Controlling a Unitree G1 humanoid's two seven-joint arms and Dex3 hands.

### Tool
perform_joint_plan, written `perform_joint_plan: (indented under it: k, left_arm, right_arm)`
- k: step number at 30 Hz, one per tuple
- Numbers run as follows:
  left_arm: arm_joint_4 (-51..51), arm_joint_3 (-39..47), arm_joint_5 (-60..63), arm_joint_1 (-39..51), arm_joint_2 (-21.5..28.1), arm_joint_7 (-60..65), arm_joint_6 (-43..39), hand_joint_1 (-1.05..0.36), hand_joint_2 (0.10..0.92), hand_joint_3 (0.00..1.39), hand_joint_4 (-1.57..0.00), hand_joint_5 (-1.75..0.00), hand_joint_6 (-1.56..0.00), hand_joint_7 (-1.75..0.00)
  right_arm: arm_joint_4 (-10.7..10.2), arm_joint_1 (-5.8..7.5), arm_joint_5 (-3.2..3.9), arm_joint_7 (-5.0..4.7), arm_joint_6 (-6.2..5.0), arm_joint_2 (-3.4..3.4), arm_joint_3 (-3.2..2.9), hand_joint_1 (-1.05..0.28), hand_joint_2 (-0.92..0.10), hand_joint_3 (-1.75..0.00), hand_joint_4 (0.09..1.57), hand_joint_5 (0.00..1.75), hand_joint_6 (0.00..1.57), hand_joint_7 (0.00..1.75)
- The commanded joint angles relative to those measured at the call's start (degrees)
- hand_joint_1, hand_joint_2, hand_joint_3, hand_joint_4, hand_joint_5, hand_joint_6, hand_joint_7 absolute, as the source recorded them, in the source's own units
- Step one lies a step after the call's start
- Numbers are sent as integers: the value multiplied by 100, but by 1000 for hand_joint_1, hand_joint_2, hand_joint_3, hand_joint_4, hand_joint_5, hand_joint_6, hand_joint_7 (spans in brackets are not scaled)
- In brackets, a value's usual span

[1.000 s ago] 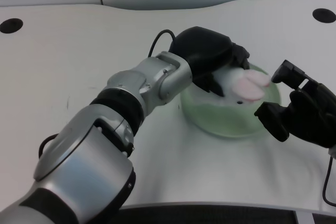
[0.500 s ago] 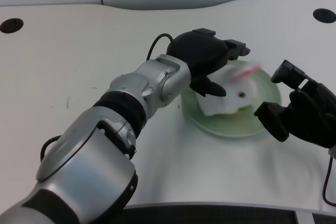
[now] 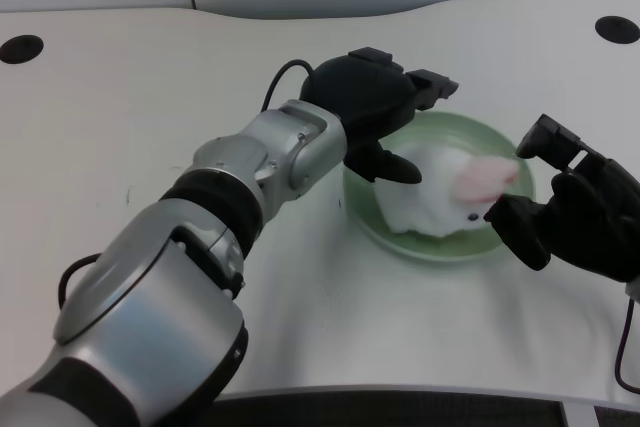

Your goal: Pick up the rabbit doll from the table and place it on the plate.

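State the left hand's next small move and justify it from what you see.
Probably draw the left hand up and back toward the plate's left rim: the rabbit doll lies on the plate, and the fingers look spread, gripping nothing.

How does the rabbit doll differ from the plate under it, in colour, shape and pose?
The rabbit doll is white with a pink ear; the plate is pale green. The rabbit doll is a soft, rounded lump; the plate is a flat, shallow disc. The rabbit doll lies on the plate, while the plate sits directly on the white table. Both are light-coloured and lie free of the left hand.
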Motion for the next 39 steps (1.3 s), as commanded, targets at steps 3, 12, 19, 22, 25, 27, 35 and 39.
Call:
perform_joint_plan:
  k: [3,12,19,22,25,27,35,39]
  left_arm:
    - [-53,156,-124,-85,362,60,-222,-773,921,412,-78,-337,-206,-61]
    - [-101,714,-644,20,1027,-485,-636,-808,921,448,-95,-306,-220,-41]
    - [-184,1665,-1688,384,1287,-1299,-992,-803,921,448,-186,-290,-186,-13]
    - [-224,1837,-1869,453,1310,-1479,-1050,-793,921,445,-191,-275,-191,-13]
    - [-298,2738,-2910,858,1364,-2237,-1359,-801,921,454,-235,-272,-231,-27]
    - [-334,3123,-3355,1039,1379,-2664,-1449,-799,921,454,-261,-272,-253,-34]
    - [-475,4172,-4528,1811,1565,-3936,-1253,-794,921,487,-381,-227,-302,-27]
    - [-540,4317,-4671,1951,1578,-4155,-1143,-800,921,491,-416,-213,-320,-27]
  right_arm:
    - [-35,27,65,-17,-38,-66,-20,-592,-916,-47,1054,1746,819,1746]
    - [-32,29,36,-95,8,-87,5,-594,-921,-46,1060,1746,812,1746]
    - [-7,17,21,-123,1,-93,11,-593,-921,-52,1059,1746,815,1746]
    - [-12,19,6,-155,-15,-95,22,-600,-921,-52,1060,1746,816,1746]
    - [-12,25,30,-163,0,-93,4,-589,-920,-58,1057,1746,809,1746]
    - [-6,28,26,-165,-5,-100,5,-588,-921,-59,1056,1746,808,1746]
    - [1,32,-6,-210,-46,-137,23,-577,-921,-89,1050,1746,794,1746]
    - [1,35,-3,-213,-51,-138,27,-577,-921,-98,1050,1746,794,1746]
